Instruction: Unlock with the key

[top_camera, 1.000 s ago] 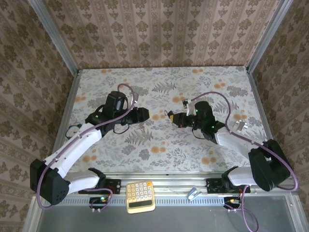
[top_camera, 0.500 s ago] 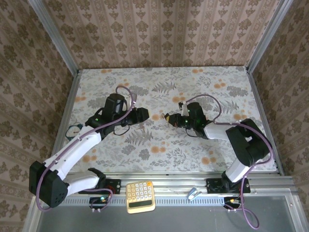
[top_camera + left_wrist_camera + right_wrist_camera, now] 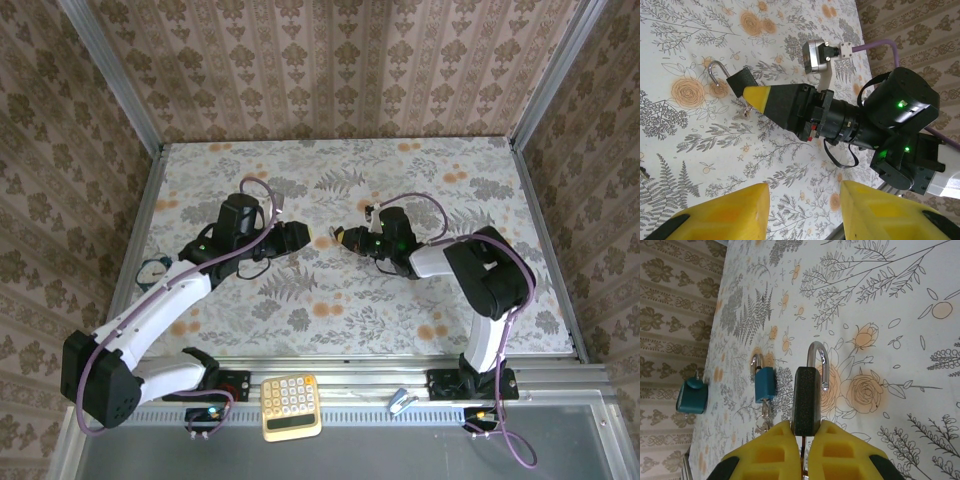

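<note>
So the right arm's fingers [image 3: 771, 450] are clamped on the bottom end of a black padlock [image 3: 806, 400]. Its metal shackle [image 3: 818, 362] points away from the fingers and looks swung open, with one leg sitting outside the body. This is roughly mid-worktop [image 3: 330, 180], a bit toward the far edge. The key [image 3: 802, 454] is tough to make out. There's a thin sliver in the slit between the yellow fingers right under the lock body, and that's about all that shows, so can't tell if it's seated in the lock. The left arm's fingers [image 3: 735, 210] are partly open with nothing between them. They're aimed at the right arm's fingertips from close by but not touching. Just beside the black lock, a small blue padlock [image 3: 765, 383] lies flat on the worktop with a little bunch of keys [image 3: 762, 422] hanging off its bottom end. There's a teal thing [image 3: 691, 396] farther off by the wall, too small to say what it is. A calculator [image 3: 291, 407] sits on the metal rail at the near edge between the two arm bases.
</note>
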`<state>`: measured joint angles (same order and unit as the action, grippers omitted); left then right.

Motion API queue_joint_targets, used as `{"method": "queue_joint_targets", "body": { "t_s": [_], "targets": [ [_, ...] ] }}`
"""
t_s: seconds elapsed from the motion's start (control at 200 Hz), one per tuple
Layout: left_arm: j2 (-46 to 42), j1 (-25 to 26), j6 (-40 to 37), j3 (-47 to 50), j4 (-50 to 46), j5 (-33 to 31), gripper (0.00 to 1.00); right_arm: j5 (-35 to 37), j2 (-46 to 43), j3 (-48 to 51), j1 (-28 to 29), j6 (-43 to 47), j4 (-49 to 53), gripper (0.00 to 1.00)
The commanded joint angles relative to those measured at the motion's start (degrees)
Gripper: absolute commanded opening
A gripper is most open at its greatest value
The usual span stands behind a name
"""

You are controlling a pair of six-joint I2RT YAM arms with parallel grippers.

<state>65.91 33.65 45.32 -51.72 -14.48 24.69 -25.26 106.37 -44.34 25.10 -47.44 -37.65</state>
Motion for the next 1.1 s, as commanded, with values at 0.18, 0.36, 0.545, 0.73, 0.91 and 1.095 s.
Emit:
{"method": "queue_joint_targets", "body": {
  "t_s": [0.18, 0.36, 0.545, 0.73, 0.91, 1.095],
  "targets": [
    [0.97, -0.61, 1.06, 0.66, 2.08, 1.3, 0.42, -0.59, 3.39, -2.21, -1.23, -2.33, -1.87, 0.08],
    [0.98, -0.61, 1.48, 1.34, 2.68, 1.42, 0.42, 1.07, 1.45, -2.5, -1.76, -0.67, 6.18, 0.19],
    [0.71, -0.6, 1.87, 2.52, 3.62, 1.31, 0.42, 4.18, -2.79, -2.29, -2.57, 2.89, 17.17, 0.26],
    [0.46, -0.78, 1.88, 3.22, 4.06, 0.93, 0.42, 8.71, -9.41, -0.94, -3.41, 7.34, 27.02, 0.32],
    [0.06, -1.45, 2.05, 4.21, 4.2, 0.15, 0.43, 12.75, -16.81, 0.8, -3.66, 11.32, 34.05, 0.35],
    [-0.94, -2.85, 1.32, 4.83, 1.88, -2.05, 0.47, 16.71, -23.75, 1.36, -3.66, 14.7, 40.2, 0.4]
  ]
}}
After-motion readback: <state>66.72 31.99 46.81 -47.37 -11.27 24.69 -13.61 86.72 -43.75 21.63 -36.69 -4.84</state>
